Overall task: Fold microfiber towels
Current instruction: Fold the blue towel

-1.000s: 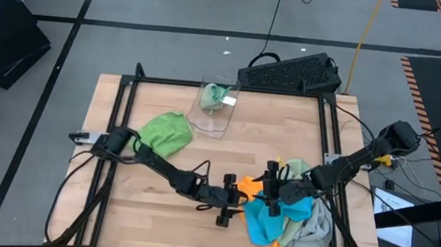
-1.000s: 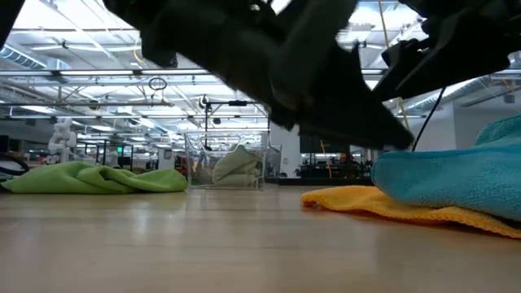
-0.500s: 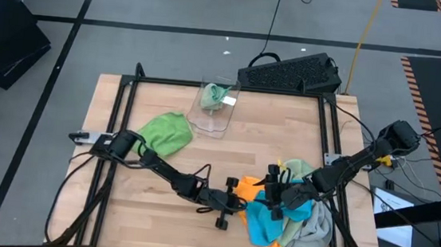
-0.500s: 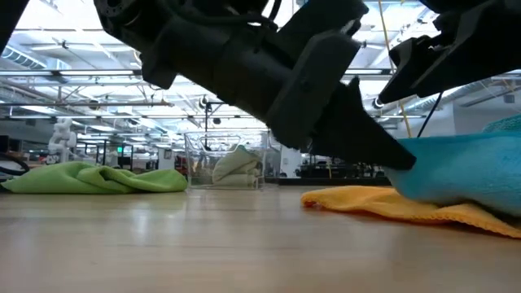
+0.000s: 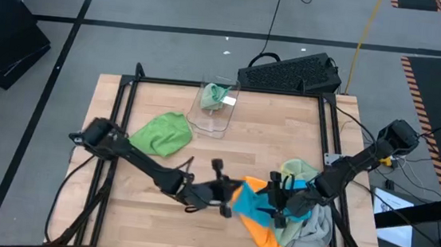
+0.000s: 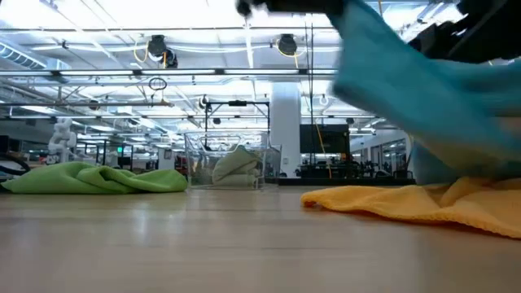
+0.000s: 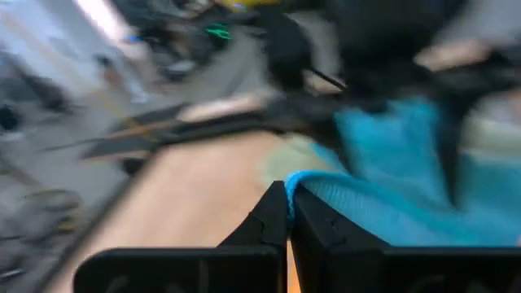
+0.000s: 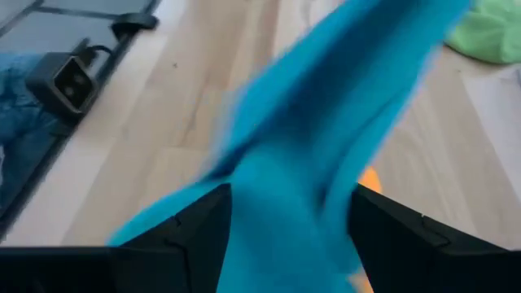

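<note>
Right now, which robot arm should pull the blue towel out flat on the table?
The left. Its gripper is already shut on the blue towel's edge, lifting it off the pile. The right gripper is open, with the towel draped between its fingers.

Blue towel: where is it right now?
In the high view the blue towel is at the table's front right, over the orange towel, pinched by the left gripper and lifted off the pile.

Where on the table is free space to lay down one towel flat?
Bare wood lies right of the clear bin, above the towel pile, and along the front left edge below the left arm. The front right is crowded: both grippers and the blue towel.
</note>
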Controlling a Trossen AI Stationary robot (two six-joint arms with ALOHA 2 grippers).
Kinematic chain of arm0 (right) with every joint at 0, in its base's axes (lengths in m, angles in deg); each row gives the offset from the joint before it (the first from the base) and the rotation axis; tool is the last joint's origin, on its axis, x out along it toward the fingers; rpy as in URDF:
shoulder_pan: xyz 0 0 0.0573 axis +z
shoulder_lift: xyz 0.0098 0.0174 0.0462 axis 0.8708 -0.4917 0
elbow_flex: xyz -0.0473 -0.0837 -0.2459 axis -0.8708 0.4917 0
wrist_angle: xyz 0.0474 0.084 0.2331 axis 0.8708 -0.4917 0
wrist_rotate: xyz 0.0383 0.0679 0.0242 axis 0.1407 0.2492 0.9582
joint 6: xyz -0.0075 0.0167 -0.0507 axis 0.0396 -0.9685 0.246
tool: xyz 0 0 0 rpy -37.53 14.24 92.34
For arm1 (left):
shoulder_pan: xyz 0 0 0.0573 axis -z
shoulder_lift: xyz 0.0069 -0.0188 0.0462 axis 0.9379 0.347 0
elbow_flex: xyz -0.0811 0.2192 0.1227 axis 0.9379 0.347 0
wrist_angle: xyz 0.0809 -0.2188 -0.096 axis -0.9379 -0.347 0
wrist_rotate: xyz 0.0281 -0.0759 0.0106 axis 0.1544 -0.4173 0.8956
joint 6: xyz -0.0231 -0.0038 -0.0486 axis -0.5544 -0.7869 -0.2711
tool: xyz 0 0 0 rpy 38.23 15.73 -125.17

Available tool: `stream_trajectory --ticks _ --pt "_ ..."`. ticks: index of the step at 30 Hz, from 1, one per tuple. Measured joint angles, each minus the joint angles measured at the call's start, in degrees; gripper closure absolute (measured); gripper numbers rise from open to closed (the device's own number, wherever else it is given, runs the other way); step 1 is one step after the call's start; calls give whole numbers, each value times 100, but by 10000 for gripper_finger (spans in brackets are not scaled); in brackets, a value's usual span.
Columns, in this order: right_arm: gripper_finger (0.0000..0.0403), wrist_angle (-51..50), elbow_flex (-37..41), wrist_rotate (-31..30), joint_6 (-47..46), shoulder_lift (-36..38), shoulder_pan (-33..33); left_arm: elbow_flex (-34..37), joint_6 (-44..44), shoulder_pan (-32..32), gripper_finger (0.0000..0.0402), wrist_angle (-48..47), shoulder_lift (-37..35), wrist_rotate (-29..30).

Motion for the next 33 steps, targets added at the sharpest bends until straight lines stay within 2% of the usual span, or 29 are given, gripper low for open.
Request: stream_trajectory --ticks 3,8,15,20,23,26,28,33 --pt "177 -61 0 -134 32 0 128 -2 335 32 390 -99 -460 355" --pt "177 -240 0 -206 181 0 179 -2 971 25 397 -114 -1073 449" --pt "177 -386 0 -1104 659 21 152 -2 1554 108 395 -544 -1613 391" --pt "177 -97 0 -1786 1173 225 148 -2 1199 72 391 -1382 -1897 838" --pt "177 359 0 -2215 1483 273 110 -2 1017 23 392 -1746 -1993 750" --pt "177 880 0 -2249 1737 269 -36 -2 978 31 397 -1940 -2000 413" --pt "177 1310 0 -2218 1878 264 -138 -2 834 41 393 -2021 -2000 399" --pt "177 2678 0 -2214 2512 88 -356 -2 445 -102 393 -2085 -2000 1164"
